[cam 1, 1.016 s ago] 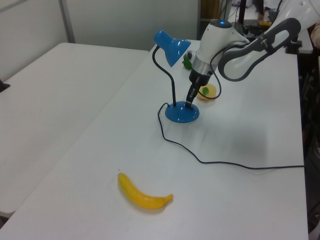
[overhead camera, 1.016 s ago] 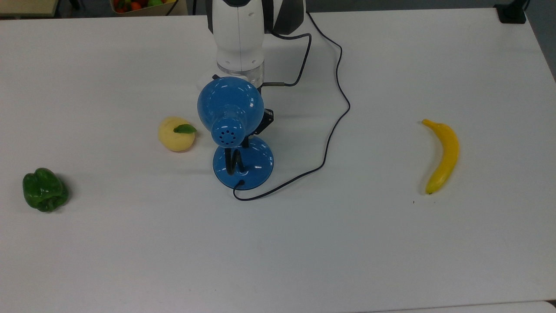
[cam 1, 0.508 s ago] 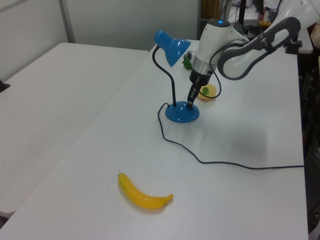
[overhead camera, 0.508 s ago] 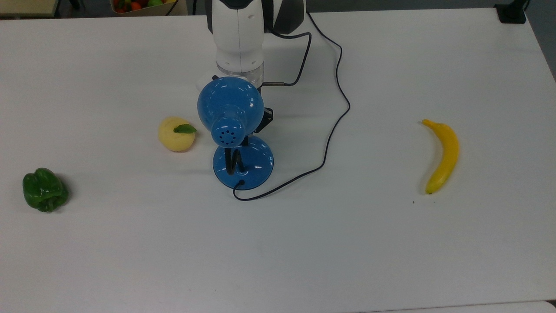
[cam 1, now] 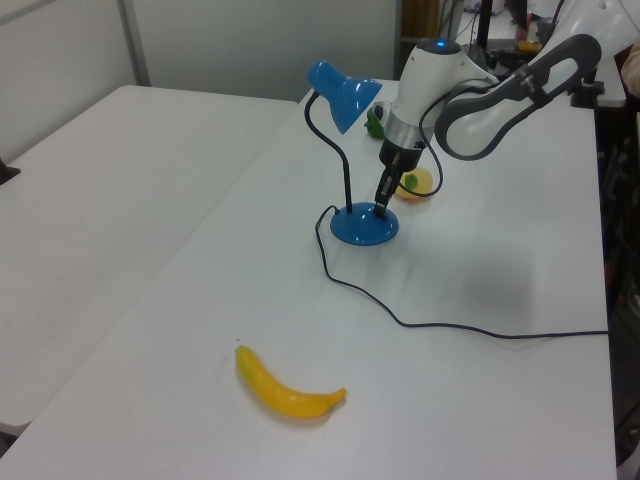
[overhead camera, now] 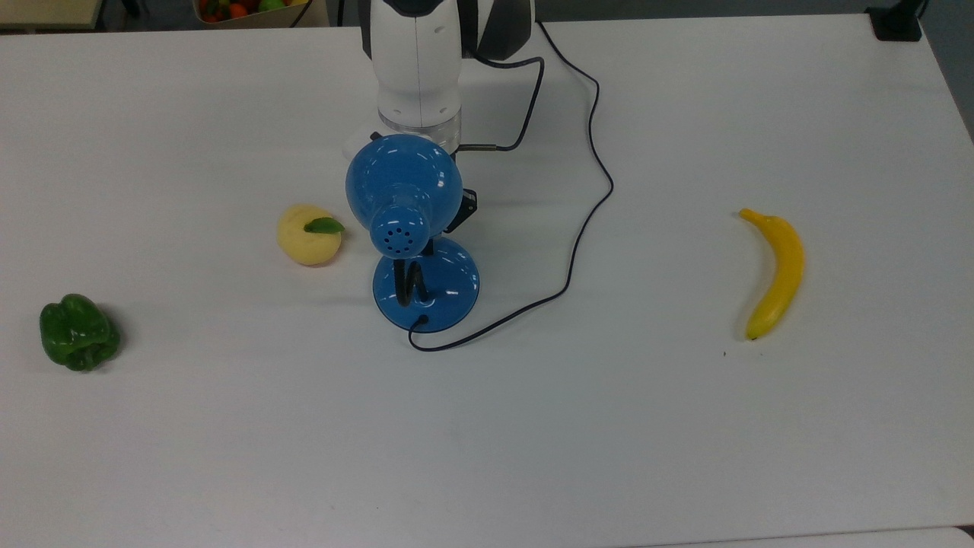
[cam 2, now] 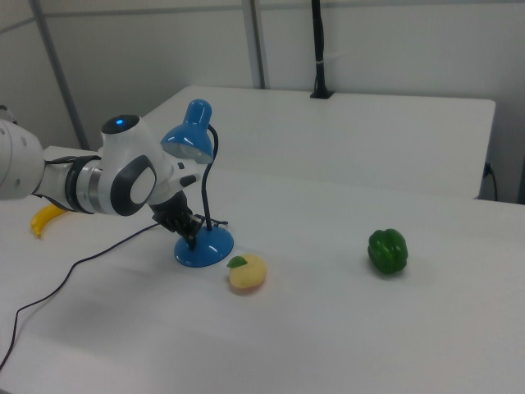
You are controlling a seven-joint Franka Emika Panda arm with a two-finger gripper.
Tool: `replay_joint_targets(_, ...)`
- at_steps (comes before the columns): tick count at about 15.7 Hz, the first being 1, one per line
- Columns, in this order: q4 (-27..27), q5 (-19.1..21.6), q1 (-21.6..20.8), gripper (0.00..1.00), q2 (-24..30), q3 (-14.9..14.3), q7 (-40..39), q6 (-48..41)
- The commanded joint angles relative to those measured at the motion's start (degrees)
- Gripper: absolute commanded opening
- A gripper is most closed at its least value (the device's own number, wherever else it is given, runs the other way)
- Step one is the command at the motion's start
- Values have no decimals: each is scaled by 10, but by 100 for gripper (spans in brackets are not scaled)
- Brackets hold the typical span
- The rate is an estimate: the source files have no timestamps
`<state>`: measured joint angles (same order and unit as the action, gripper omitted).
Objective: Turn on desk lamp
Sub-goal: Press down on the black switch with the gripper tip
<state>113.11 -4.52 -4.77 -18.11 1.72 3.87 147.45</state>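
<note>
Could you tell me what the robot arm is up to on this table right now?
The arm has its claw lowered onto the round base of the blue desk lamp, apparently going for a switch there. The shade does not look lit. A banana, a yellow fruit with a leaf and a green pepper lie untouched on the white table.

White counter (overhead camera: 685, 457) in a plain, evenly lit room.
A second white table (cam 1: 90, 200) stood alongside at the left view's left, and another (cam 2: 369, 131) lay beyond in the right view. Pale wall panels (cam 2: 394, 41) with grey uprights (cam 2: 256, 41) backed the scene; a black post (cam 2: 318, 49) rose from the far table.
</note>
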Motion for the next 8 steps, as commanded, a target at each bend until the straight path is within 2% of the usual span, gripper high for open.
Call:
replay_joint_targets(1, -3, -15, -2, 0, -6, -1, 19, -10)
replay_joint_targets(8, -3, -24, -1, 0, -15, -1, 23, 12)
